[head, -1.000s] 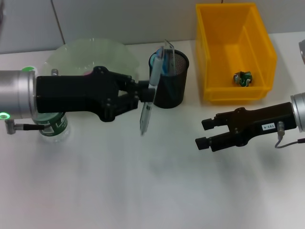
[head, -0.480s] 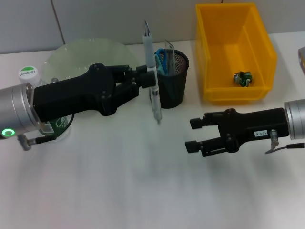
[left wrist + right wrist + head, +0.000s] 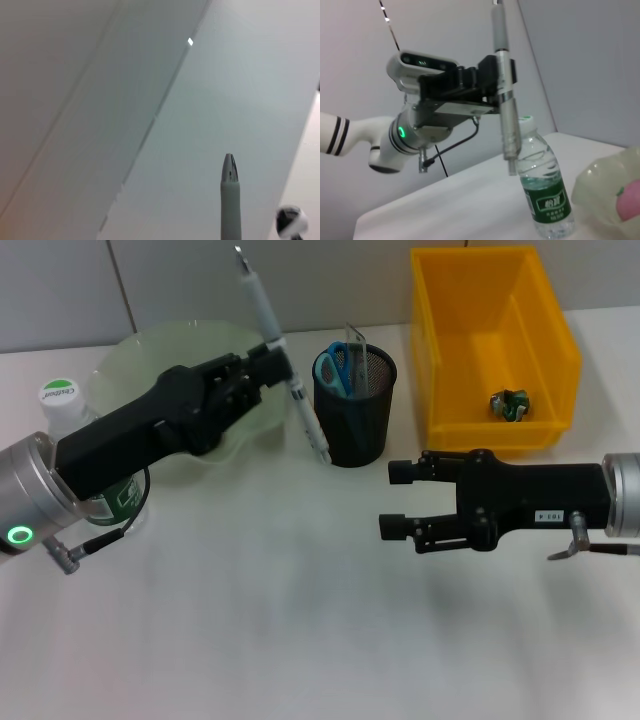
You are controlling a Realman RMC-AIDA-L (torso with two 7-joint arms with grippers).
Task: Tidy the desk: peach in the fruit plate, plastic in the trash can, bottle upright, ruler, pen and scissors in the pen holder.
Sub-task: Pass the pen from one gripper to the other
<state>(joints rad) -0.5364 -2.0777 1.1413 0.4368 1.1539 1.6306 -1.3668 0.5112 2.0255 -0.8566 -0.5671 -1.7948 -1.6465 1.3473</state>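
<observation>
Head view shows the left hand (image 3: 262,368) grasping the pen (image 3: 281,365) near its middle, long axis steeply tilted, lower tip just left of the pen holder (image 3: 356,425) rim; the right hand (image 3: 398,500), released, hovers above the bench (image 3: 300,620).

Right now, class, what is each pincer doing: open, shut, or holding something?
Left pincer: shut on the pen, raised beside the pen holder.
Right pincer: open, holding nothing, above the table.

Yellow trash can (image 3: 545,350), black mesh pen holder (image 3: 357,410), pale green fruit plate (image 3: 140,365).
</observation>
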